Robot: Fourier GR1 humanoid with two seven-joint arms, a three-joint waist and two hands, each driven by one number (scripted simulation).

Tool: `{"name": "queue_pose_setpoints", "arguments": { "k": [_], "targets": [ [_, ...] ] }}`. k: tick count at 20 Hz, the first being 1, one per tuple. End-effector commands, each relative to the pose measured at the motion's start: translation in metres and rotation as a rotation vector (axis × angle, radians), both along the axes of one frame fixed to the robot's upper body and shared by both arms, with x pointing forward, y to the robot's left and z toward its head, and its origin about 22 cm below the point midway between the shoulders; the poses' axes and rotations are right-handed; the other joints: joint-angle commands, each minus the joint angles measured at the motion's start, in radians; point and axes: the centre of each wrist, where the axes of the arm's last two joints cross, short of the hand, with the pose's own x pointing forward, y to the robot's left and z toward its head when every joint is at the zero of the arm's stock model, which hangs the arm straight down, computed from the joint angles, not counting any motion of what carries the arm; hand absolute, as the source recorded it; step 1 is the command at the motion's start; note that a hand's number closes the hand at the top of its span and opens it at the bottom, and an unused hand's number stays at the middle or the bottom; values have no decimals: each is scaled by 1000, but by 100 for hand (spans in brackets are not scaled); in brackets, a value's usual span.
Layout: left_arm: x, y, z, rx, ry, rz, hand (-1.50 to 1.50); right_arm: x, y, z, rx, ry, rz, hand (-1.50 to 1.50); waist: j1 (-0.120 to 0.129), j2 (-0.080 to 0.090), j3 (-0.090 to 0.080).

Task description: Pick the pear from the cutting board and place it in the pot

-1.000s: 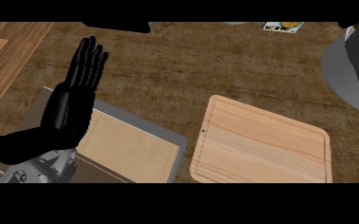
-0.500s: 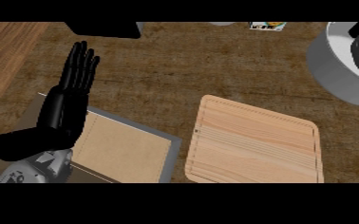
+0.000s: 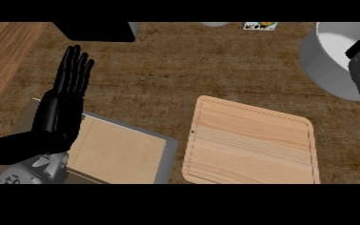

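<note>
The pale wooden cutting board [image 3: 249, 145] lies at the lower right of the head view with nothing on it. No pear shows anywhere. The grey pot [image 3: 325, 62] with a light inside is cut off by the right edge. A black shape [image 3: 354, 66] reaches in over the pot at that edge; it looks like part of my right hand, and I cannot tell what it holds. My left hand [image 3: 65, 100] rests open at the left, fingers up, away from the board.
A grey tray with a tan inset [image 3: 119, 152] lies at the lower left, partly under my left forearm. A black block [image 3: 98, 30] and a small printed card [image 3: 260, 25] sit along the top. A lighter wooden strip [image 3: 14, 47] borders the left.
Everything in view has slid a little to the left, so more of the pot and the black shape over it now shows. The left hand keeps its open pose.
</note>
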Motion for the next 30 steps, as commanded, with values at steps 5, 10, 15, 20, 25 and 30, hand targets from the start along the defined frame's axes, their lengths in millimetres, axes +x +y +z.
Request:
{"name": "queue_pose_setpoints", "arguments": {
  "k": [5,10,15,20,25,30],
  "targets": [
    [-13,-9,-51,5,157,25,0,-15,-13,-43,211,-71,-186,150,-25,19,-28],
    [-14,5,-46,20,154,44,0,-35,-39,-65,375,-78,-344,-150,-17,21,-28],
    [-15,-2,-55,17,157,46,0,-37,-35,-70,335,-280,-141,-150,-35,12,-27],
    [-21,4,-52,15,169,45,0,-36,-34,-51,119,-653,-84,-150,-33,12,-26],
    [-20,10,-51,3,181,64,0,-45,-39,-52,53,-900,-140,-150,-52,4,-27],
    [-21,7,-61,4,186,80,0,-54,-29,-74,26,-986,-163,-150,-65,-2,-29]
  ]
}}
